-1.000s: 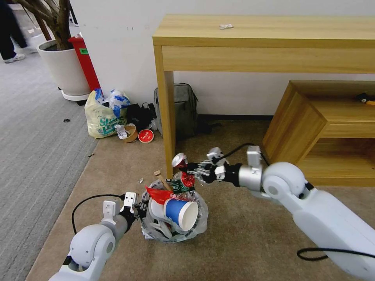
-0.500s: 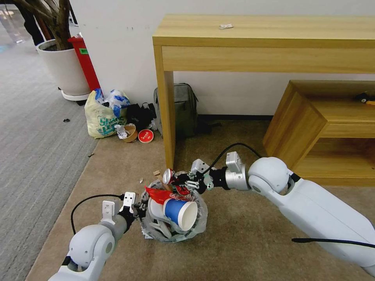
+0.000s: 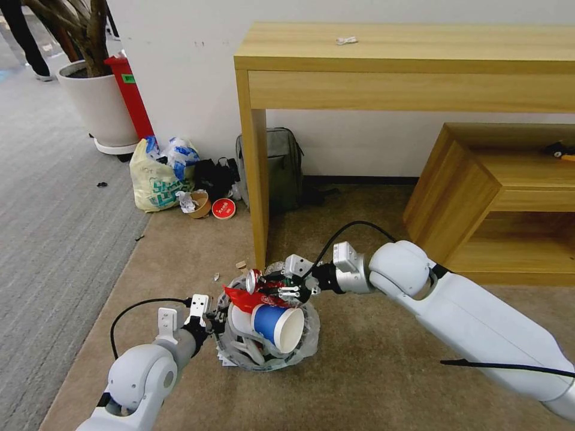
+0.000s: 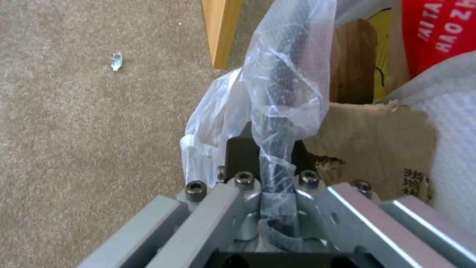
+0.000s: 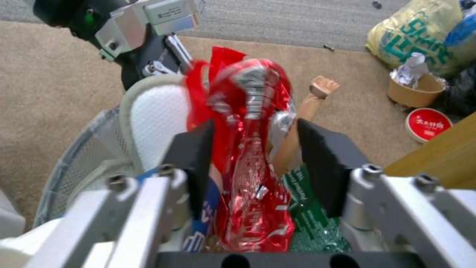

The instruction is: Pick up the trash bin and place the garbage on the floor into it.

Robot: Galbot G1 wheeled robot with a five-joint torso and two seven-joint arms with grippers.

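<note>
- Beige carpet, the floor, lies under a small round light grey bin lined with a clear crinkly bag; it stands just before me, near a wooden table leg.
- My left claw is clamped tight on the bin's rim, bag plastic pinched between the pads.
- My right claw hovers over the far side of the heaped bin. Its pads stand apart on either side of a shiny red drink can; I cannot tell whether they touch it.
- The garbage is piled above the rim: a blue cup on its side, a white slipper, a wooden stick, a green bottle.
- Risk, as I judge it: the heap is loose and high, so the can may slide off the top and land on the carpet.
- Pressing down could tip the blue cup out, or tilt the bin against my one-sided rim grip.
- Thin bag plastic may slip or tear at the left pads.
</note>
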